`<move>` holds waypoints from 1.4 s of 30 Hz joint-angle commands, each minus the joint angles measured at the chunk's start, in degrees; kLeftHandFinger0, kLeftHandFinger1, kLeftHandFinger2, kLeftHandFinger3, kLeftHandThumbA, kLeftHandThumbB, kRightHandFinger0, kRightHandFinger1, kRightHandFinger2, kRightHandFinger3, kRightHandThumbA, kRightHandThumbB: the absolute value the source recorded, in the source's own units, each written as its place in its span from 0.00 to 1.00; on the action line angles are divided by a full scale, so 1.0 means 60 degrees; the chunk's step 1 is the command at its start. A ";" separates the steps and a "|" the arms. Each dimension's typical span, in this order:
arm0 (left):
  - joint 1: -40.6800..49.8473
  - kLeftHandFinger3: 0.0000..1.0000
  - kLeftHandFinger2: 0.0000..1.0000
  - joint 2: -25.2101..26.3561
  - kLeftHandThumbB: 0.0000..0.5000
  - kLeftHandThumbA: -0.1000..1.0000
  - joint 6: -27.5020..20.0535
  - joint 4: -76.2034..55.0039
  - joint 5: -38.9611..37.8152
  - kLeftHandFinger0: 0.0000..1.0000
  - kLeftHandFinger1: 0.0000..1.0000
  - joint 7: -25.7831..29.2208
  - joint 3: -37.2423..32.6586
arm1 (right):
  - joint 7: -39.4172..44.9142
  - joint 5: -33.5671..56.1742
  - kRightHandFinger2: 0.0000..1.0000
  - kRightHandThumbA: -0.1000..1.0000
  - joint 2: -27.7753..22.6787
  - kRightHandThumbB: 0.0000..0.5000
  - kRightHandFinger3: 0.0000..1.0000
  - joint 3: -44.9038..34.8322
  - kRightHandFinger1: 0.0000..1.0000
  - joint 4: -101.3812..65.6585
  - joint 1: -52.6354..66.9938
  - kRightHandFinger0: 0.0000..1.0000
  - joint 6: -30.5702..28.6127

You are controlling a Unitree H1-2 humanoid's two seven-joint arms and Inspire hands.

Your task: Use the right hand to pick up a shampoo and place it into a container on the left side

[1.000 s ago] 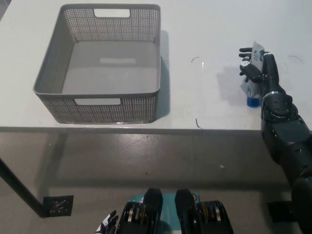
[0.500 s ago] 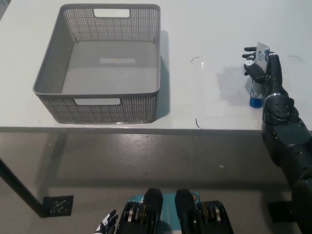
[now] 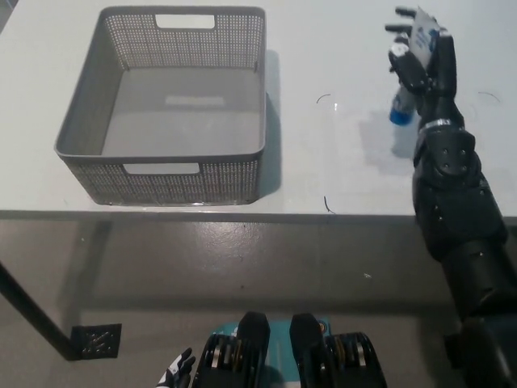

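Black right hand grasping the shampoo bottle at 1 o'clock, grey basket at 10 o'clock.

The right hand (image 3: 420, 48) has its fingers wrapped round the shampoo bottle (image 3: 403, 101), whose blue cap points down toward the white worktop (image 3: 339, 162); a soft shadow lies on the worktop beneath it, and the cap is clear of the surface. The black arm reaches up from 5 o'clock along the right edge. The grey perforated basket (image 3: 89, 166), well apart from the bottle, sits with nothing inside it. Only the fingertips of the white left hand (image 3: 179, 370) show at 7 o'clock, below the worktop edge; its state cannot be told.
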 commanded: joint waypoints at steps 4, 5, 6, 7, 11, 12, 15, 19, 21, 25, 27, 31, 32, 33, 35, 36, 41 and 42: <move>0.0089 1.00 1.00 0.0098 0.16 1.00 -0.0355 -0.0115 0.0031 1.00 1.00 0.0141 -0.0044 | 0.0210 -0.0394 0.65 0.00 0.0690 0.23 0.76 0.0730 0.26 -0.2650 -0.0441 0.00 0.1269; 0.0075 1.00 1.00 0.0092 0.17 1.00 -0.0355 -0.0088 0.0032 1.00 1.00 0.0142 -0.0036 | 0.0247 -0.0409 0.62 0.00 0.0810 0.23 0.76 0.0842 0.25 -0.2873 -0.0485 0.00 0.1419; 0.0080 1.00 1.00 0.0100 0.17 1.00 -0.0355 -0.0075 0.0038 1.00 1.00 0.0140 -0.0056 | 0.0315 -0.0309 0.61 0.00 0.0904 0.20 0.75 0.0894 0.24 -0.2897 -0.0519 0.00 0.1283; 0.0081 1.00 1.00 0.0115 0.16 1.00 -0.0355 -0.0069 0.0056 1.00 1.00 0.0143 -0.0078 | 0.0217 -0.0312 0.57 0.00 0.1094 0.24 0.74 0.0947 0.23 -0.2893 -0.0603 0.00 0.1273; 0.0146 1.00 1.00 0.0121 0.16 1.00 -0.0355 -0.0021 0.0002 1.00 1.00 0.0166 -0.0136 | -0.0007 -0.0664 0.62 0.00 0.1563 0.27 0.73 0.1260 0.26 -0.2892 -0.0742 0.00 0.1350; 0.0173 1.00 1.00 0.0111 0.15 0.99 -0.0355 -0.0015 -0.0026 1.00 1.00 0.0150 -0.0136 | -0.0113 -0.0726 0.65 0.00 0.1763 0.29 0.73 0.1321 0.28 -0.2908 -0.0789 0.00 0.1473; 0.0264 1.00 1.00 0.0063 0.17 0.99 -0.0355 -0.0035 -0.0053 1.00 1.00 0.0103 -0.0107 | -0.0257 -0.0864 0.71 0.00 0.2205 0.29 0.75 0.1491 0.31 -0.2727 -0.0875 0.00 0.1560; 0.0305 1.00 1.00 0.0095 0.18 1.00 -0.0355 -0.0008 -0.0007 1.00 1.00 0.0152 -0.0234 | -0.0514 -0.1211 0.68 0.00 0.2623 0.28 0.75 0.1771 0.28 -0.2003 -0.0991 0.00 0.1195; 0.0334 1.00 1.00 0.0113 0.20 1.00 -0.0355 -0.0009 0.0045 1.00 1.00 0.0183 -0.0285 | -0.0606 -0.1420 0.66 0.00 0.2790 0.28 0.76 0.1964 0.25 -0.1656 -0.0994 0.00 0.1007; 0.0353 1.00 1.00 0.0169 0.17 1.00 -0.0355 -0.0005 0.0113 1.00 1.00 0.0208 -0.0378 | -0.0753 -0.1615 0.66 0.00 0.2975 0.27 0.76 0.2228 0.26 -0.0834 -0.0938 0.00 0.0527; 0.0384 1.00 1.00 0.0211 0.17 1.00 -0.0355 -0.0044 0.0113 1.00 1.00 0.0191 -0.0453 | -0.0804 -0.1637 0.67 0.00 0.3062 0.28 0.77 0.2294 0.26 -0.0469 -0.0888 0.00 0.0459; 0.0320 1.00 1.00 0.0299 0.18 1.00 -0.0355 -0.0035 -0.0008 1.00 1.00 0.0132 -0.0561 | -0.1133 -0.1831 0.66 0.00 0.3097 0.26 0.76 0.2419 0.25 0.0634 -0.0976 0.00 0.0054; 0.0294 1.00 1.00 0.0332 0.16 1.00 -0.0355 -0.0021 0.0018 1.00 1.00 0.0168 -0.0650 | -0.1108 -0.1758 0.65 0.00 0.3083 0.26 0.76 0.2383 0.24 0.1021 -0.0983 0.00 -0.0203; 0.0288 1.00 1.00 0.0363 0.15 1.00 -0.0355 -0.0002 -0.0008 1.00 1.00 0.0158 -0.0710 | -0.1159 -0.1780 0.66 0.00 0.3076 0.27 0.77 0.2386 0.24 0.1211 -0.0965 0.00 -0.0242; 0.0280 1.00 1.00 0.0369 0.18 1.00 -0.0355 0.0047 -0.0047 1.00 1.00 0.0131 -0.0752 | -0.1222 -0.1767 0.71 0.00 0.3054 0.25 0.76 0.2358 0.27 0.1570 -0.0910 0.00 -0.0347; 0.0272 1.00 1.00 0.0374 0.19 1.00 -0.0355 0.0056 -0.0083 1.00 1.00 0.0097 -0.0761 | -0.1209 -0.1733 0.76 0.00 0.3045 0.26 0.77 0.2326 0.32 0.1639 -0.0876 0.00 -0.0338; 0.0260 1.00 1.00 0.0445 0.20 1.00 -0.0355 0.0045 -0.0179 1.00 1.00 0.0058 -0.0833 | -0.1167 -0.1646 0.82 0.00 0.2947 0.28 0.64 0.2262 0.46 0.2248 -0.0779 0.04 -0.0727; 0.0256 1.00 1.00 0.0444 0.20 1.00 -0.0355 0.0050 -0.0216 1.00 1.00 0.0026 -0.0820 | -0.1230 -0.1686 0.83 0.00 0.2917 0.29 0.67 0.2276 0.47 0.2364 -0.0778 0.05 -0.0853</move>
